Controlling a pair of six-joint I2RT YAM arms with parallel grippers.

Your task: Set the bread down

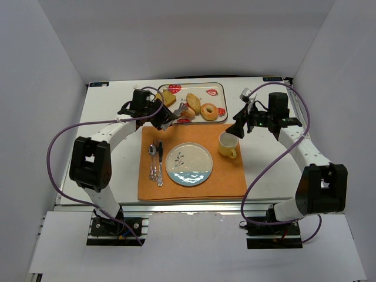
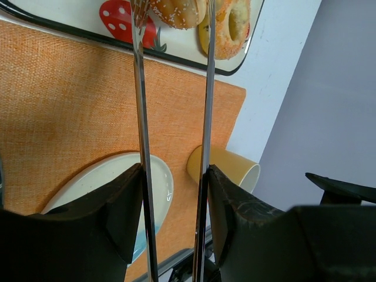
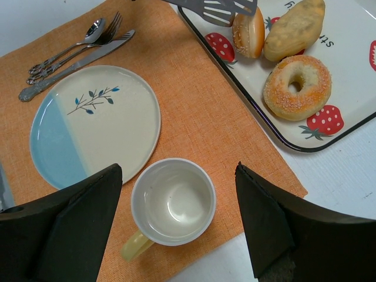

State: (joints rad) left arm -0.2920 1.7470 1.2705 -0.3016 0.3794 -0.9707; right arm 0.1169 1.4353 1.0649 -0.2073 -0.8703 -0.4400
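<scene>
Two golden-brown bread rolls lie on the strawberry-print tray (image 1: 217,88): a longer oval roll (image 1: 192,101) (image 3: 294,28) and a shorter round roll (image 1: 188,111) (image 3: 249,32) (image 2: 179,10). My left gripper (image 1: 160,116) (image 2: 174,194) is shut on metal tongs (image 2: 140,106). The slotted tong tips (image 3: 220,10) reach the round roll, one on each side; whether they squeeze it I cannot tell. My right gripper (image 1: 238,130) (image 3: 178,170) is open and empty, hovering above the yellow cup (image 3: 173,200).
A sesame bagel (image 1: 209,111) (image 3: 296,87) and a toast slice (image 1: 167,97) also lie on the tray. The orange placemat (image 1: 229,176) holds a white-and-blue plate (image 1: 188,165), cutlery (image 1: 155,161) and the cup (image 1: 227,144).
</scene>
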